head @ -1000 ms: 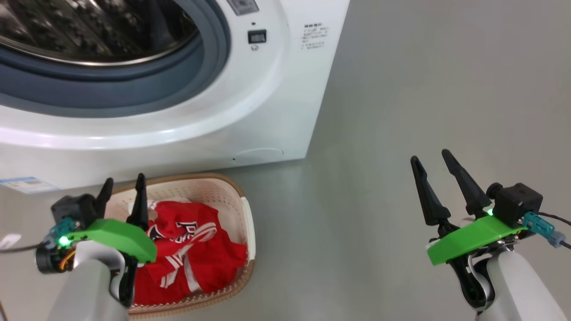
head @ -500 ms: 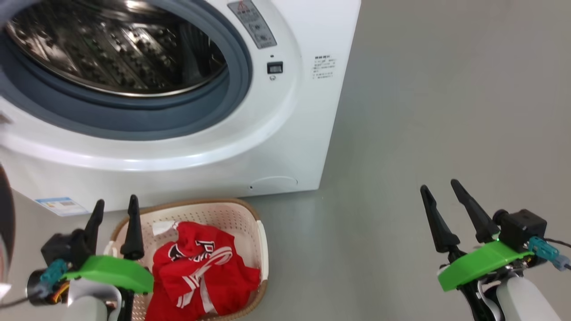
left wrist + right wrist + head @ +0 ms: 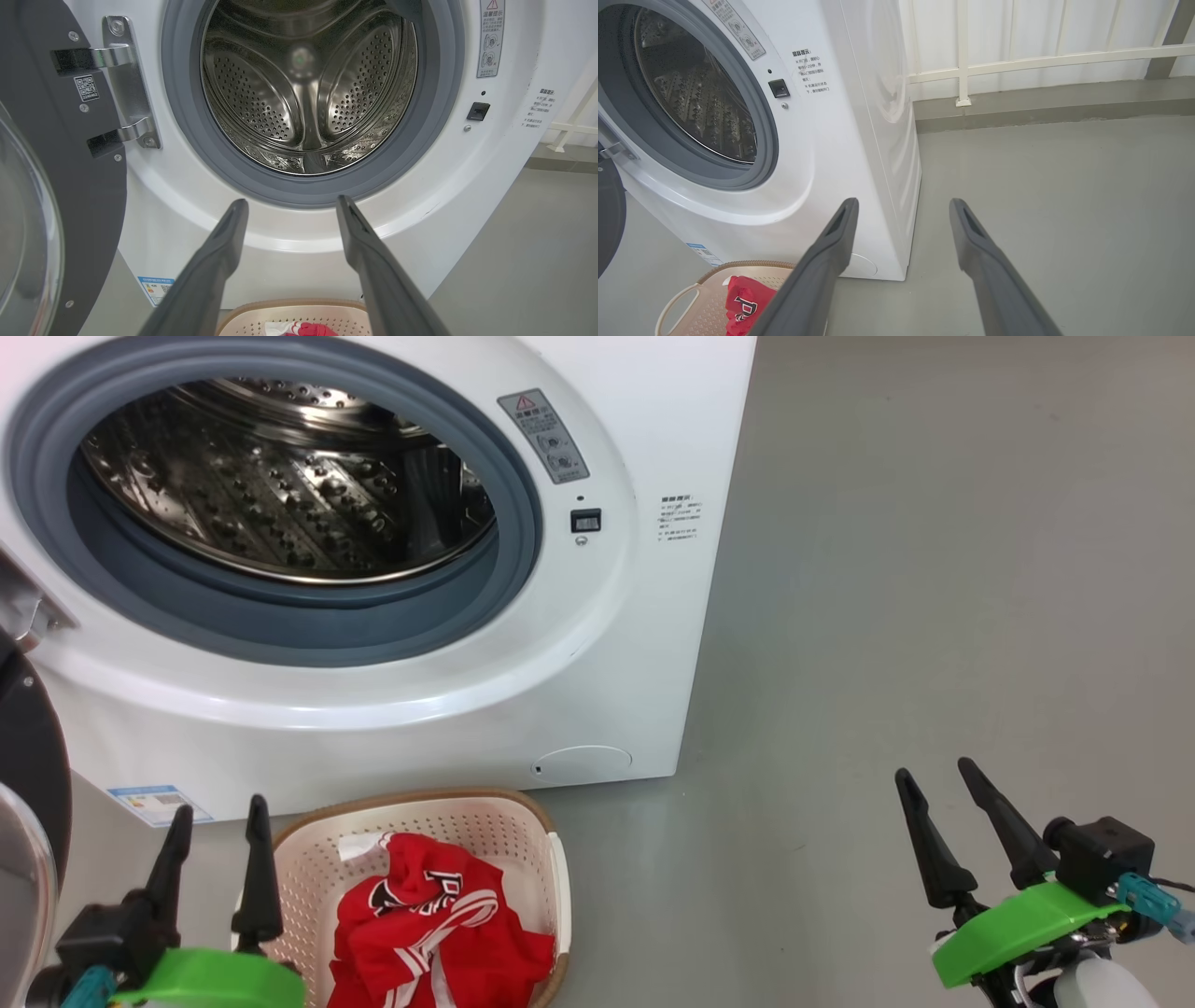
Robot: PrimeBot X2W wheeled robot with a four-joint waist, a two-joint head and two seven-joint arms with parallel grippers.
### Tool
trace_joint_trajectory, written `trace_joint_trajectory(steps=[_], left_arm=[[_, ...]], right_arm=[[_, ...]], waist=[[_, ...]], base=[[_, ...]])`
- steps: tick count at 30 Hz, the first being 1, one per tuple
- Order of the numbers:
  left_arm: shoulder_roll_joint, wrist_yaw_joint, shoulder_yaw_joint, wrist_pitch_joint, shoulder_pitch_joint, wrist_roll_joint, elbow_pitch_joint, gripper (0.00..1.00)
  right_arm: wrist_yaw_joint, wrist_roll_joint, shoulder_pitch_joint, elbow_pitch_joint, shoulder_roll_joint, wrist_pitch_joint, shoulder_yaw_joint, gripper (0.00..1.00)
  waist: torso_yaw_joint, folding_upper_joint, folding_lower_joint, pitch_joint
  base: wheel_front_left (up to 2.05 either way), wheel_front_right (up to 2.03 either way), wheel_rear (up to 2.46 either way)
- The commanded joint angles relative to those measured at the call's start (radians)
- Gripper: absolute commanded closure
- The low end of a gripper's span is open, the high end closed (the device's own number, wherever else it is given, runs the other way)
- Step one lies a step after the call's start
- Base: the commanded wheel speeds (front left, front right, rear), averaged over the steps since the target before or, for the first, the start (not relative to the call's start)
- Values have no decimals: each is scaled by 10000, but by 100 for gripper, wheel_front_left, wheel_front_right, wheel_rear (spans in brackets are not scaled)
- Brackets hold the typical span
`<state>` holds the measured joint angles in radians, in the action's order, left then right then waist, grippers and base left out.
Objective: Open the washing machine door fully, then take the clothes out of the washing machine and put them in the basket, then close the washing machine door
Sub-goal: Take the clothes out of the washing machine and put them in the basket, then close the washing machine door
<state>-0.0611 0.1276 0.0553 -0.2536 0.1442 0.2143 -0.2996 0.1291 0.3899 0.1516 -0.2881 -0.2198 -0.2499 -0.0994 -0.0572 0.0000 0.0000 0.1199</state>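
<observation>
Lying in the basket [image 3: 420, 799], the clothes [image 3: 439, 938], washing machine door [image 3: 93, 196] open, left pincer [image 3: 219, 805] and right pincer [image 3: 934, 767] wide apart, empty.

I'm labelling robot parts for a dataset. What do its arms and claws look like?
The left claw and right claw each have two long, black, tapering fingers. Behind the fingers sits a bright green cover, then a black boxy camera with a teal cable plug. The forearm is pale grey-white.
</observation>
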Motion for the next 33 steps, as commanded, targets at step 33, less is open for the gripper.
trace_joint_trajectory(steps=[33], left_arm=[[68,31,450,-82,-391,-38,838,0]], right_arm=[[16,79,-154,286,-185,-119,-106,0]], waist=[[28,0,0,-29]], base=[[-66,66,0]])
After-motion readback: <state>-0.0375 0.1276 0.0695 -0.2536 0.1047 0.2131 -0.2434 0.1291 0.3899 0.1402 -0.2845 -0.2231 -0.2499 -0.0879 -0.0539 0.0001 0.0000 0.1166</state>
